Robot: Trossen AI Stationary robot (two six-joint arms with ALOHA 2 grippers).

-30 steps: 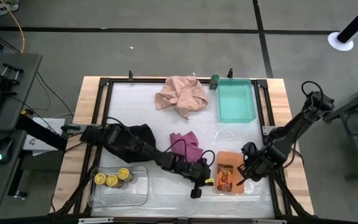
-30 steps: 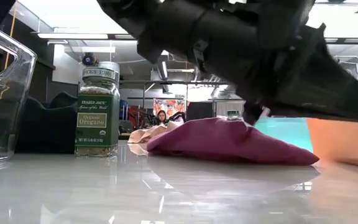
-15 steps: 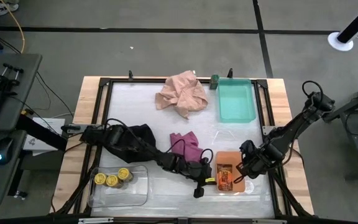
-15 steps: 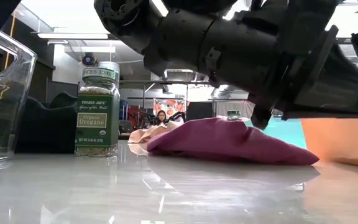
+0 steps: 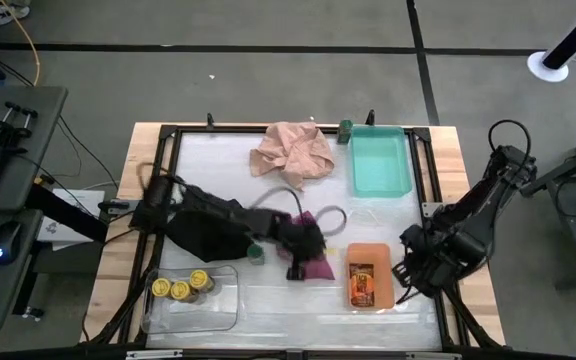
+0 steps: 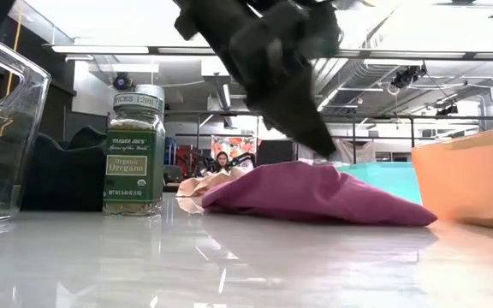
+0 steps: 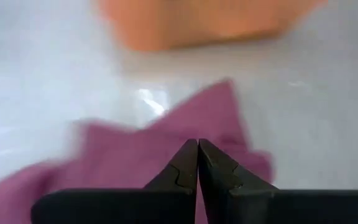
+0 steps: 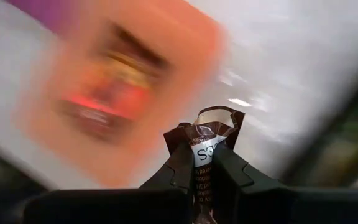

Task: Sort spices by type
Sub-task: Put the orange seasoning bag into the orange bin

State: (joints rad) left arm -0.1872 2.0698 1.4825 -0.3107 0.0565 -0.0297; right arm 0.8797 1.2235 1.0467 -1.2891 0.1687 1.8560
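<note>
My right gripper [image 5: 405,287] hovers just right of the orange tray [image 5: 382,250] and is shut on a brown packet [image 8: 205,151]. A second brown-orange packet [image 5: 361,283] lies flat in that tray. My left gripper [image 7: 197,147] is shut and points down over the magenta cloth [image 5: 313,268]. One dark-green oregano jar [image 5: 255,255] stands upright on the table beside the cloth. Another green jar [image 5: 346,128] stands at the teal tray's far left corner. Three yellow-lidded jars [image 5: 180,288] sit in the clear tray [image 5: 223,310]. My right gripper pinches the brown packet between its two fingers [image 8: 180,163]. The packet's crimped end [image 8: 215,119] sticks out past the fingertips, and the rest runs back between them. The packet hangs free to the right of the blurred orange tray. My left gripper's shut tips are at the magenta cloth [image 7: 142,155]; whether they touch it I cannot tell.
The teal tray [image 5: 380,162] sits at the far right. A pink cloth [image 5: 291,152] lies at the far middle. A black cloth [image 5: 208,228] lies under the left arm. Bare table lies along the near edge between the clear and orange trays.
My left gripper swung from beside the orange tray's left side toward the table's left and far edge. It now sits over the magenta cloth, and the green jar beside it is uncovered. My right gripper drew back from over the orange tray toward the table's right edge.
</note>
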